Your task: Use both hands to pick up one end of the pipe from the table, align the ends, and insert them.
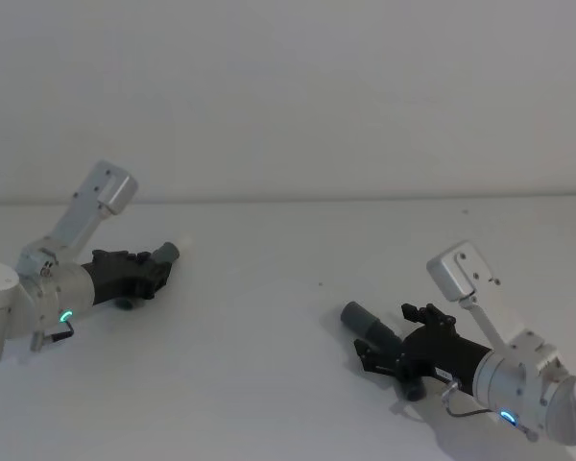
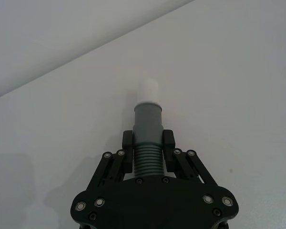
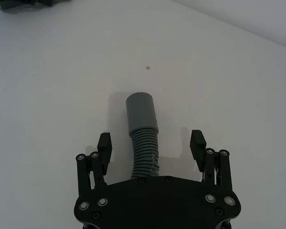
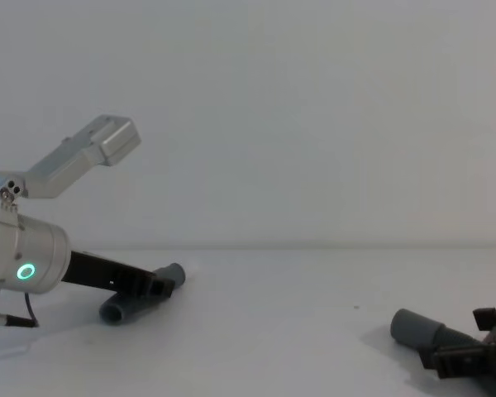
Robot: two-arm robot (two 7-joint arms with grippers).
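Because the left end effector (image 2: 148, 143) grips the narrow hose (image 2: 148, 161) behind its cuff (image 2: 148, 123), the tip (image 2: 149, 88) juts free for insertion; the right end effector (image 3: 152, 143) straddles the socket hose (image 3: 144, 143), spread wide.

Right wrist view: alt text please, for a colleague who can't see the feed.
The right gripper has its fingers open on either side of a ribbed grey pipe piece, not touching it. The piece rests on the white table, its smooth cuff pointing away from the gripper.
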